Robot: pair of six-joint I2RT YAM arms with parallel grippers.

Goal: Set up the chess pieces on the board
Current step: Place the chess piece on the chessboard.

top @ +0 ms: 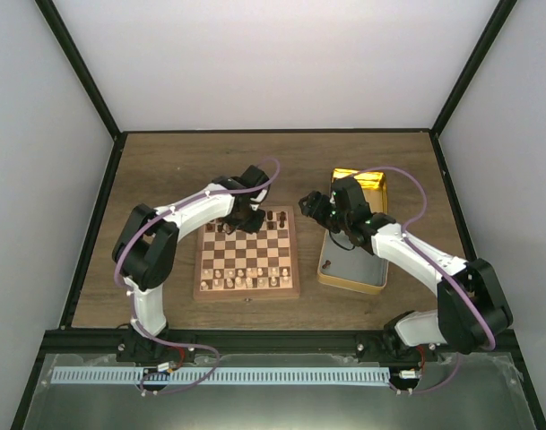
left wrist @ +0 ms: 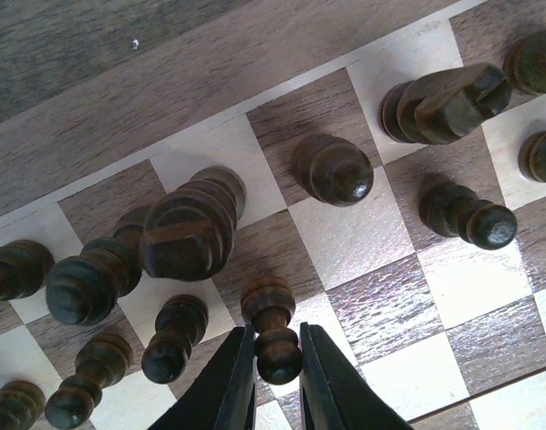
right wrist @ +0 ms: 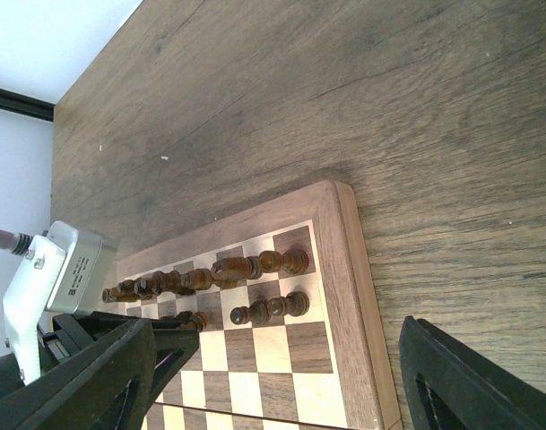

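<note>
The board (top: 291,291) lies left of centre, with pale chessmen (top: 241,279) on its near rows and dark chess pieces (top: 277,219) along its far rows. My left gripper (top: 246,220) reaches over those far rows. In the left wrist view its jaws (left wrist: 277,387) are shut on the round head of a dark pawn (left wrist: 269,303), whose base rests on the board. Other dark pieces (left wrist: 192,228) stand close around it. My right gripper (top: 312,208) hangs open and empty above the table, just off the board's far right corner (right wrist: 342,235).
A gold rectangular tin (top: 373,285) lies right of the board, under my right arm. Black frame rails edge the wooden table (top: 183,161), with white walls behind. Dark pieces (right wrist: 271,308) stand near the board's right border in the right wrist view.
</note>
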